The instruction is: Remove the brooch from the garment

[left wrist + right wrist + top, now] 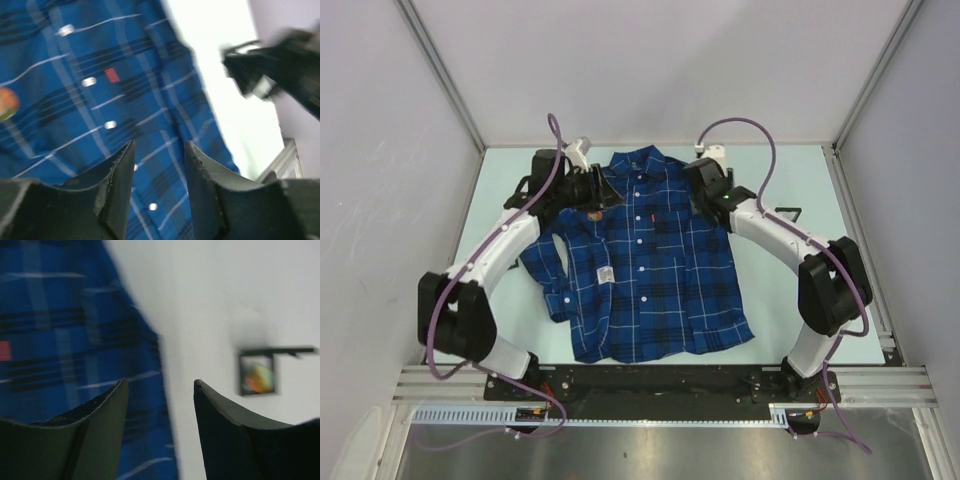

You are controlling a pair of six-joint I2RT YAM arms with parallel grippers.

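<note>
A: Left gripper (598,193)?
B: Spread apart, nothing between the fingers (117,175). Hovers over the scene-left chest of the dark blue plaid long-sleeved button-up shirt (650,280), just near of the collar (642,160).
A: And the round orange-and-green brooch (6,104)?
B: Pinned to the plaid, at the left edge of the left wrist view. Sits left of the white button row (89,81) and well to the left of the finger gap, not inside it. Just a small orange dot from above.
A: Lie of the shirt?
B: Flat on the pale green table (770,310), front up. Points collar far, hem near; long axis far to near, tilted slightly. Left sleeve (552,270) folded in beside the body.
A: Right gripper (700,188)?
B: Spread too, holding nothing, over the shirt's right shoulder edge.
A: Anything only in the right wrist view?
B: Shows a small dark-framed square (257,376) on bare table right of the shirt, with an orange-green blur inside. From above, only a thin dark outline there.
</note>
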